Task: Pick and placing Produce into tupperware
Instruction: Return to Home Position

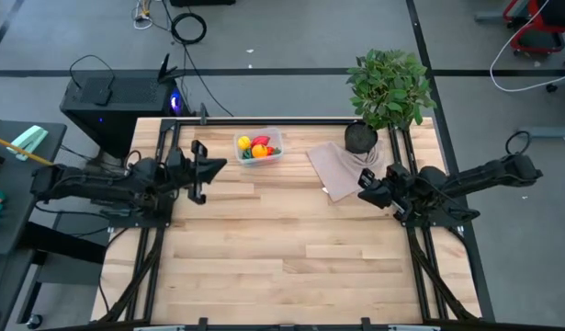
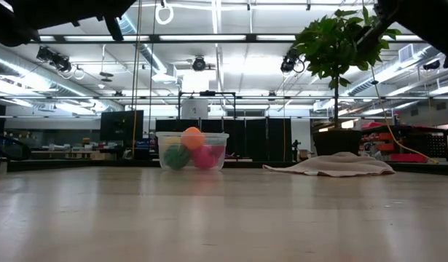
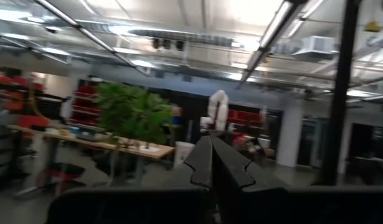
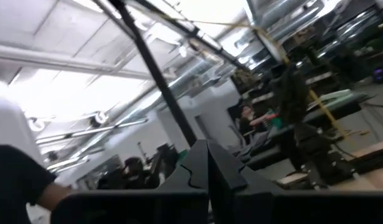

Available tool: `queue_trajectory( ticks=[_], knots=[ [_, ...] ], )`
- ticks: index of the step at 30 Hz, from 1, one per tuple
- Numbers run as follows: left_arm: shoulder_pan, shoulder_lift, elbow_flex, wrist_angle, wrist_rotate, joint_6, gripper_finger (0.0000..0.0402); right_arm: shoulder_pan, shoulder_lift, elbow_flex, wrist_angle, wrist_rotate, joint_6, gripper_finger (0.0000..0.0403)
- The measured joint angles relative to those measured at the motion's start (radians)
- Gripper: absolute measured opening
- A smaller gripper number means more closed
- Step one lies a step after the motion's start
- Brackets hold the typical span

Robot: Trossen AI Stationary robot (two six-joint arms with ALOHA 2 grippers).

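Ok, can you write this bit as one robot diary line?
produce: in tupperware | left claw: shut, empty, left side | right claw: shut, empty, right side

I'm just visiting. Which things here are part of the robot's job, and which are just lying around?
Part of the job: the produce, lying in the tupperware; the left tool and right tool, both shut, at the sides of the table.

Just lying about: the beige cloth; the potted plant; the black box behind the table.
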Motion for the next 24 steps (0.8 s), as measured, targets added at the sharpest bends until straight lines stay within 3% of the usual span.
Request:
queue_trajectory(
  ticks=[5, 11, 15, 20, 24],
  knots=[
    [0.04, 0.0, 0.0, -0.01, -0.029, -0.001, 0.001, -0.1, -0.016, -0.028, 0.0, -0.132, 0.026, 0.0],
    [0.047, 0.0, 0.0, -0.017, -0.066, 0.0, 0.0014, -0.213, -0.018, -0.028, 0.0, -0.268, 0.165, 0.0],
    [0.046, 0.0, 0.0, -0.024, -0.066, 0.0, 0.0006, -0.231, -0.019, -0.028, 0.002, -0.257, 0.131, 0.0],
    [0.046, 0.0, 0.0, -0.023, -0.066, 0.0, 0.0016, -0.231, -0.064, -0.028, 0.015, -0.075, 0.006, 0.0],
    [0.046, 0.0, 0.0, -0.023, -0.066, 0.0, 0.0025, -0.235, -0.136, -0.028, 0.011, -0.049, -0.05, 0.0]
  ],
)
